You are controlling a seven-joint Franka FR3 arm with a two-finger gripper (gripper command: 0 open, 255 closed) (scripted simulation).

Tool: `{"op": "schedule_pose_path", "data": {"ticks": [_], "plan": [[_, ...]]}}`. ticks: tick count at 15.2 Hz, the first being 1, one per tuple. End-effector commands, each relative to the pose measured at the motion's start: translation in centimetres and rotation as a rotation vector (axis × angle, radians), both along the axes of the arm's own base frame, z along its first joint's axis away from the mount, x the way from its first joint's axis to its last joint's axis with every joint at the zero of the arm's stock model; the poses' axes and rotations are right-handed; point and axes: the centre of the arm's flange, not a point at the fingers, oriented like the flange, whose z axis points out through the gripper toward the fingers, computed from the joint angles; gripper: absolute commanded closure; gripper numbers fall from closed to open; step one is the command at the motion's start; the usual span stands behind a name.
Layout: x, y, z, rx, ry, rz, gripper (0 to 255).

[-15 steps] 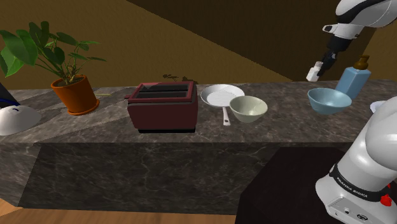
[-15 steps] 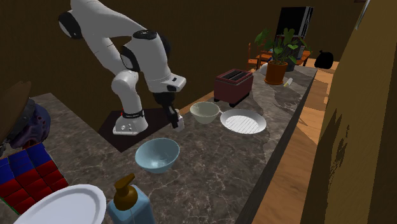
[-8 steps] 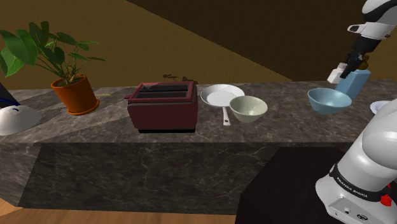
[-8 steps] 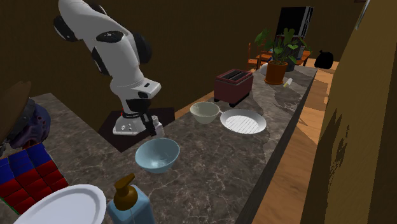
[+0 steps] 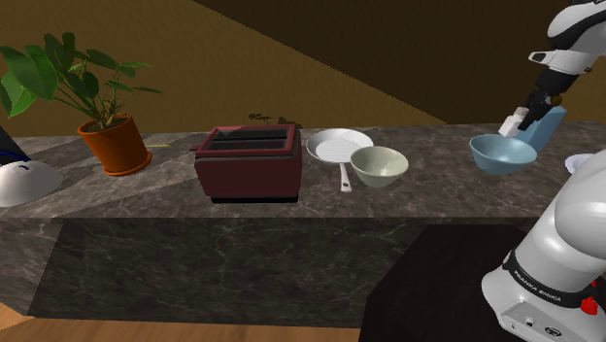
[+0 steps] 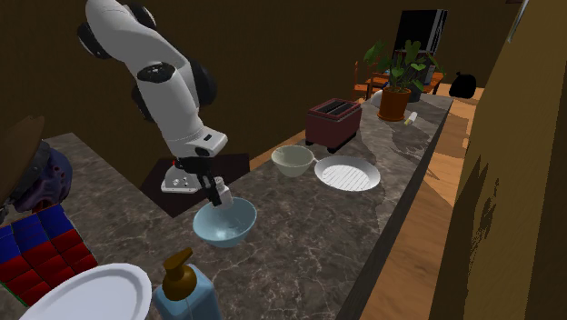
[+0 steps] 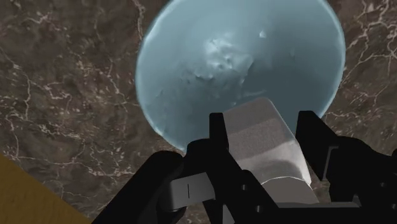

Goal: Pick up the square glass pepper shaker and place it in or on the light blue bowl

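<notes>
shaker (image 7: 264, 137) held over the bowl (image 7: 210, 63)

your fingers (image 7: 221, 137) are closed on the pale square shaker, clasping it from both sides. the light blue bowl lies just beyond the fingers on the dark marbled worktop (image 7: 63, 95), and the shaker hangs over its rim.

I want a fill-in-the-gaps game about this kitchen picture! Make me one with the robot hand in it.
The gripper holds the pale shaker just above the light blue ____.
The toaster on the counter is dark ____.
The leafy plant grows in an ____ pot.
Missing words: bowl; red; orange.
</notes>
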Motion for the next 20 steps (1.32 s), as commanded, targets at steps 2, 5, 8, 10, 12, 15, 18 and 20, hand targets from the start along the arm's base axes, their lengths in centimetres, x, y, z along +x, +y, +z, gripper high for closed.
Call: {"op": "schedule_pose_path", "data": {"ticks": [2, 5, 8, 10, 12, 15, 18, 20], "plan": [[-0.1, 0.0, -1.7, 0.0, 0.0, 0.0, 255], [-0.1, 0.0, -3.3, 0.0, 0.0, 0.0, 255], [-0.1, 0.0, -3.8, 0.0, 0.0, 0.0, 255], [-0.1, 0.0, -3.8, 0.0, 0.0, 0.0, 255], [-0.1, 0.0, -3.8, 0.0, 0.0, 0.0, 255], [-0.1, 0.0, -3.8, 0.0, 0.0, 0.0, 0], [-0.1, 0.0, -3.8, 0.0, 0.0, 0.0, 0], [-0.3, -0.1, -2.5, 0.0, 0.0, 0.0, 0]]}}
